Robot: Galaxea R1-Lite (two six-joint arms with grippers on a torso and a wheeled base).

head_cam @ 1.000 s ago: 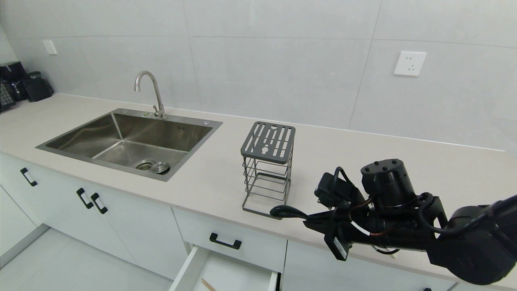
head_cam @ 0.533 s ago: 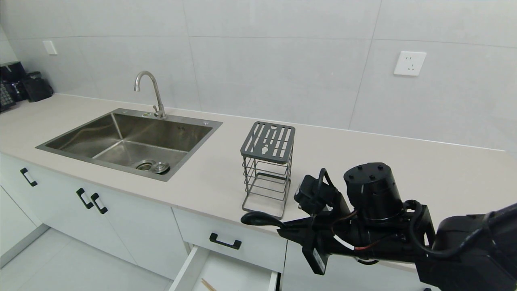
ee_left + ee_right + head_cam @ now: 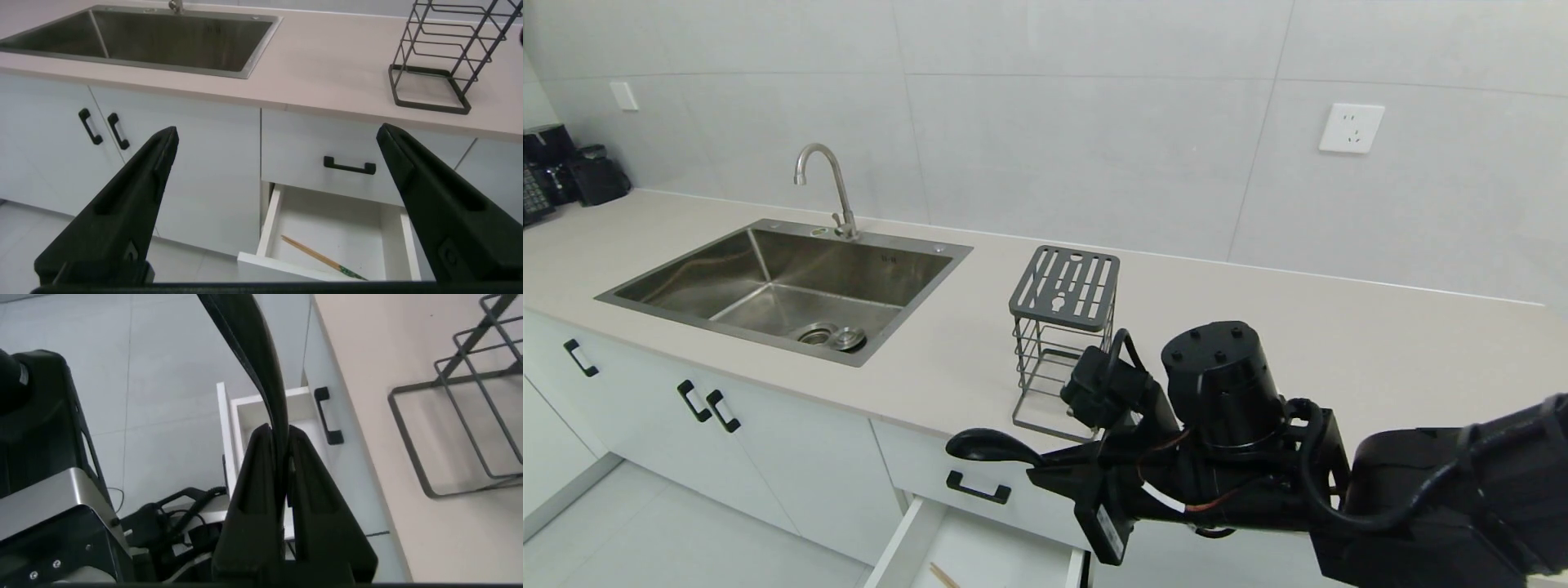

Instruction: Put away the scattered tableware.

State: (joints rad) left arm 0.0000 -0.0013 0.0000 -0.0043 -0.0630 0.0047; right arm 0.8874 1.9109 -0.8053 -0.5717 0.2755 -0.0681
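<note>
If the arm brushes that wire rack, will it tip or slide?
Probably light: the wire rack is thin open wire. It stands tall on a narrow base, so a high nudge may tip it; a low one likely slides it on the smooth counter.

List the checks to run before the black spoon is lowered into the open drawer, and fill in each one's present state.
1. Grip: right gripper shut on the black spoon by its handle: ok.
2. Drawer pulled open: ok.
3. Room inside: a chopstick lies on the drawer floor, with bare floor beside it: ok.
4. Spoon apart from the wire rack: ok.
5. Spoon bowl directly over the drawer opening: cannot tell.
6. Left gripper open and empty: ok.
</note>
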